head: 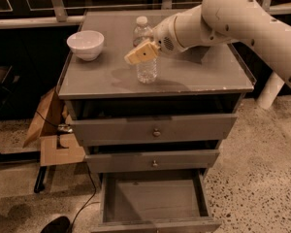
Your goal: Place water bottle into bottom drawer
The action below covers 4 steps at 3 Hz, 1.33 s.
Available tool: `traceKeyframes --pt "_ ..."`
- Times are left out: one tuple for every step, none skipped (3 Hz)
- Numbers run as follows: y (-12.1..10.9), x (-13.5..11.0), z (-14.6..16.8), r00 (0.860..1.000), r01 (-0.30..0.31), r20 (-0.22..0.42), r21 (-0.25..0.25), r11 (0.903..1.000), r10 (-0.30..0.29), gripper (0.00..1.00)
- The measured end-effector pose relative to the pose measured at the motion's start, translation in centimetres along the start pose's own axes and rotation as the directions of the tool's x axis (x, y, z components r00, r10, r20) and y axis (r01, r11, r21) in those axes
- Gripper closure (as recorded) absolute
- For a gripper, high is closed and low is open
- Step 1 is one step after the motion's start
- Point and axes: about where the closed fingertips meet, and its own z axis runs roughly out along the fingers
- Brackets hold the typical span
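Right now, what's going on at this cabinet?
The robot's arm reaches over the cabinet top, with its claw at the middle of the water bottle. The bottle stands upright on the top, to the right of a white bowl. The bottom drawer is pulled open below, and the bottle is not yet in it.

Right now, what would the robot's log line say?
gripper at bottle's middle | bottle upright on cabinet top | bottom drawer open, bottle not in yet | bowl at left
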Motion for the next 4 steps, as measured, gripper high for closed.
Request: traceKeyframes --pt "0.0 0.0 0.0 1.0 0.0 0.0 0.0 1.0 0.0 0.57" --pt "0.1 -0.1 0.0 1.0 0.001 0.0 -0.003 1.0 -0.001 0.88" --pt "0.3 -0.3 0.0 1.0 0.003 0.002 -0.013 0.9999 -0.003 1.0" --pt "2.0 -2.3 -1.8 0.999 0.028 0.041 -0.071 0.9971 -0.025 1.0"
